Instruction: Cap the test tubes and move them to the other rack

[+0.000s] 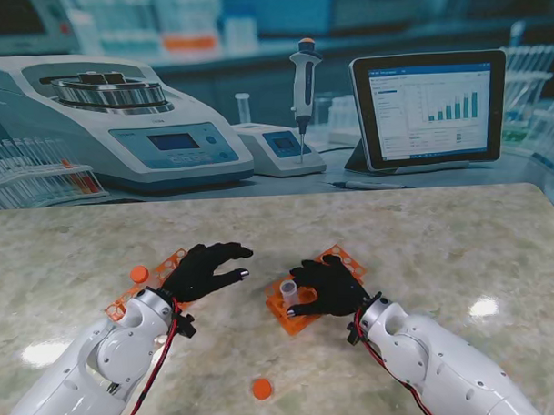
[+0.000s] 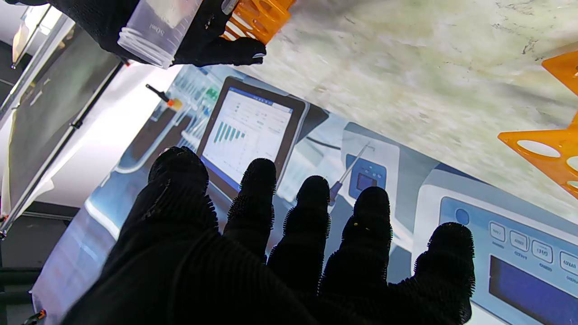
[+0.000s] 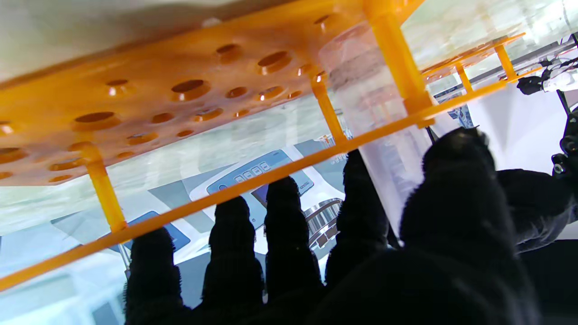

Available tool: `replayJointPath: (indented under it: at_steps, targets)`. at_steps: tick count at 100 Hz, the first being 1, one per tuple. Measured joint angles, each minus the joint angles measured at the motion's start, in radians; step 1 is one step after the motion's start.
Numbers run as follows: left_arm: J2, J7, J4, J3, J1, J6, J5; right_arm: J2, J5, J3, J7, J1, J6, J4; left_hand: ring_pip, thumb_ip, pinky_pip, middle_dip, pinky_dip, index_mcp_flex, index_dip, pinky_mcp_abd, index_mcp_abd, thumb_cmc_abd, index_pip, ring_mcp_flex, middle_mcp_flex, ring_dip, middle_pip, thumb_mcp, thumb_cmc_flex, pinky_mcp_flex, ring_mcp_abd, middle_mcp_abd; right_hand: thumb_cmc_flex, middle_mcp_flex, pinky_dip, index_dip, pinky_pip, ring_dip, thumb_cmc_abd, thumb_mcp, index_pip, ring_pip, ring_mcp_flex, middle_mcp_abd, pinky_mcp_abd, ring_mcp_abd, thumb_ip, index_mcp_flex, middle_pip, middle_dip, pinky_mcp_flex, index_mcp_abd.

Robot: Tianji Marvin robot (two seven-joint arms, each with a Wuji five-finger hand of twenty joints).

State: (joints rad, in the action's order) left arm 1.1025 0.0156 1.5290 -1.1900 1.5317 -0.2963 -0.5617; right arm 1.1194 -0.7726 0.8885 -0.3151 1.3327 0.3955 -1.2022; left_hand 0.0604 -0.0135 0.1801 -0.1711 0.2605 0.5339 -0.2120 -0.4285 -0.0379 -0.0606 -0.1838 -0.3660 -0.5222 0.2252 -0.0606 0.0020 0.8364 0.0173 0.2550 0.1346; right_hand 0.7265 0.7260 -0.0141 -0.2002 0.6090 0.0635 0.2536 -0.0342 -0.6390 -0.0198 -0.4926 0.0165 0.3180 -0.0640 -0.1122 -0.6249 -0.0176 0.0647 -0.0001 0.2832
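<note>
A clear, uncapped test tube (image 1: 288, 287) stands in the right orange rack (image 1: 303, 314). My right hand (image 1: 330, 283) is open around the tube, thumb on one side and fingers on the other. In the right wrist view the tube (image 3: 361, 81) passes through the rack (image 3: 180, 90) just in front of my right hand (image 3: 406, 253). My left hand (image 1: 202, 269) hovers open, fingers spread, over the left orange rack (image 1: 134, 293). One orange cap (image 1: 139, 273) sits on a tube in that rack. Another orange cap (image 1: 261, 388) lies nearer to me, between my arms. The left wrist view shows the tube's threaded mouth (image 2: 158, 27).
A printed lab backdrop (image 1: 273, 98) with a centrifuge, pipette and tablet stands behind the marble table's far edge (image 1: 277, 197). The left rack's corner (image 2: 546, 153) shows in the left wrist view beyond my left hand (image 2: 271, 253).
</note>
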Motion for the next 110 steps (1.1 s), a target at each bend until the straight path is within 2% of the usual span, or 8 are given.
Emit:
replayJointPath:
  at_steps: [4,5,7,13,53,81,102,110]
  targets:
    - [0.000,0.000,0.000,0.000,0.000,0.000,0.000,0.002,0.004,-0.001,-0.004,0.000,0.000,0.003,0.000,0.000,0.000,0.000,0.000,0.000,0.000,0.000,0.000,0.000,0.000,0.000,0.000,0.000,0.000,0.000,0.000,0.000,0.000,0.000,0.001,0.000,0.000,0.008,0.000,0.000,0.000,-0.002,-0.002,0.000,0.000,-0.001,0.000,0.001,0.000,0.001,0.000,0.000,0.000,0.000]
    - [0.000,0.000,0.000,0.000,0.000,0.000,0.000,0.003,0.005,-0.001,-0.005,0.000,0.000,0.003,0.000,0.000,0.000,0.000,0.000,0.000,0.000,0.000,0.000,0.000,0.000,0.000,0.000,0.000,0.000,0.000,0.000,0.000,0.000,0.000,0.014,0.010,0.000,0.064,0.000,0.000,-0.001,-0.021,-0.060,-0.003,0.000,-0.010,-0.001,0.003,0.000,0.009,-0.001,0.000,0.001,0.000]
    - [0.000,0.000,0.000,0.000,0.000,0.000,0.000,0.004,0.005,-0.001,-0.007,0.000,0.001,0.004,0.000,0.000,0.000,0.000,0.000,0.001,0.000,0.000,0.000,0.000,0.000,0.000,0.000,0.000,0.000,0.000,0.000,0.000,0.000,0.000,0.021,0.010,0.000,0.083,0.000,0.000,-0.001,-0.032,-0.076,-0.004,-0.001,-0.010,-0.002,0.003,0.000,0.009,-0.001,0.000,0.002,0.000]
    - [0.000,0.000,0.000,0.000,0.000,0.000,0.000,0.006,0.006,-0.001,-0.011,0.000,0.002,0.007,0.000,0.000,0.000,0.000,0.000,0.001,0.000,0.000,0.000,0.000,0.000,0.000,0.000,0.000,0.000,0.000,0.000,0.000,0.000,0.000,0.024,0.011,0.000,0.105,0.000,0.000,-0.001,-0.040,-0.097,-0.006,-0.001,-0.010,-0.004,0.003,0.000,0.010,-0.001,0.000,0.004,-0.001]
    - [0.000,0.000,0.000,0.001,-0.001,0.003,-0.006,0.006,-0.004,0.039,-0.012,0.035,0.015,-0.021,0.000,0.000,0.000,0.000,0.000,0.001,0.000,0.000,0.000,0.000,0.000,0.000,0.000,0.000,0.000,0.000,0.000,0.000,0.000,0.000,0.043,0.043,0.002,0.123,0.027,0.009,-0.006,-0.045,-0.112,-0.011,-0.037,-0.012,-0.022,0.009,0.000,0.029,-0.011,0.000,0.035,-0.001]
    - [0.000,0.000,-0.001,0.001,-0.002,0.004,-0.006,0.007,0.004,0.063,-0.013,0.055,0.019,-0.054,0.000,0.000,0.000,0.000,0.000,0.001,0.000,0.000,0.000,0.000,0.000,0.000,0.000,0.000,0.000,0.000,0.000,0.000,0.000,0.000,0.043,0.087,0.009,0.133,0.047,0.009,-0.005,-0.050,-0.135,-0.007,-0.062,-0.060,-0.020,0.016,0.000,0.030,-0.038,0.010,0.055,0.000]
    - [0.000,0.001,-0.001,-0.001,-0.001,0.003,-0.006,0.009,0.023,0.065,-0.012,0.056,0.023,-0.061,0.000,0.000,-0.001,0.000,0.000,0.001,0.000,0.000,0.000,0.000,0.000,0.000,0.000,0.000,0.000,0.000,0.000,0.000,0.000,0.000,0.050,0.197,0.011,0.137,0.059,0.011,0.055,-0.058,-0.152,-0.016,-0.134,-0.109,-0.018,0.038,0.000,-0.016,-0.087,0.033,0.076,0.026]
    - [0.000,0.001,-0.001,-0.002,0.000,0.003,-0.006,0.011,0.039,0.067,-0.010,0.056,0.024,-0.063,0.000,0.000,-0.002,0.000,0.000,0.001,0.000,0.001,0.000,0.000,0.000,0.000,0.000,0.000,0.000,0.000,0.000,0.000,0.000,0.000,0.052,0.238,0.012,0.137,0.061,0.022,0.076,-0.060,-0.152,-0.037,-0.175,-0.111,-0.017,0.051,0.000,-0.041,-0.113,0.043,0.087,0.026]
